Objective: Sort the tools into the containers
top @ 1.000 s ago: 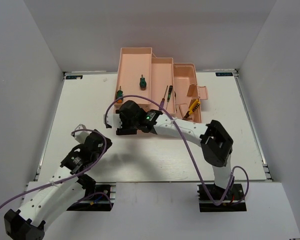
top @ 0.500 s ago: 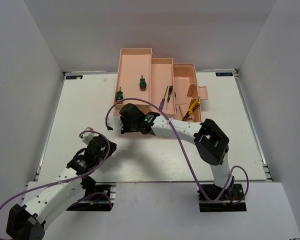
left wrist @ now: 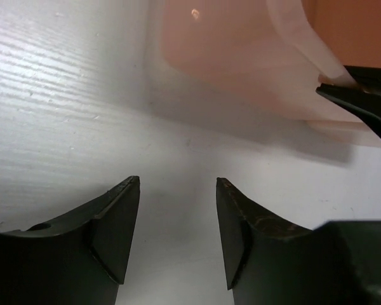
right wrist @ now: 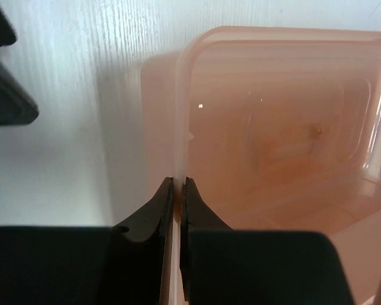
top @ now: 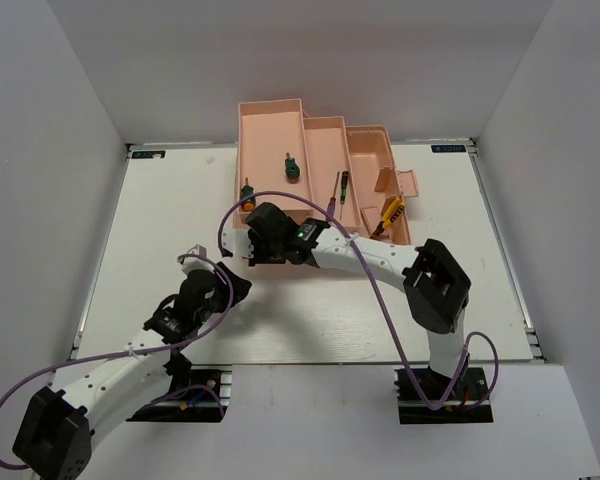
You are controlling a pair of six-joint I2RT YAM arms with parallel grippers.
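Note:
The salmon-pink toolbox (top: 272, 135) stands open at the table's far side. In its trays lie a stubby green screwdriver (top: 291, 167), an orange-green one (top: 246, 190), a thin dark green-handled screwdriver (top: 341, 186), a purple-handled one (top: 328, 207) and yellow-and-black pliers (top: 388, 211). My right gripper (top: 252, 250) (right wrist: 180, 181) is shut on the thin near wall of the toolbox's near-left tray. My left gripper (top: 238, 284) (left wrist: 178, 184) stands open over bare table just short of that tray (left wrist: 241, 57), nothing between its fingers.
White walls enclose the table on three sides. Purple cables loop off both arms. In the left wrist view the right gripper's dark fingertip (left wrist: 362, 101) shows at the tray's edge; the left gripper's fingers (right wrist: 6, 95) show in the right wrist view.
My right gripper has closed on the tray wall, and the toolbox has shifted slightly. My left arm has reached forward and right, up to the toolbox's near-left corner.

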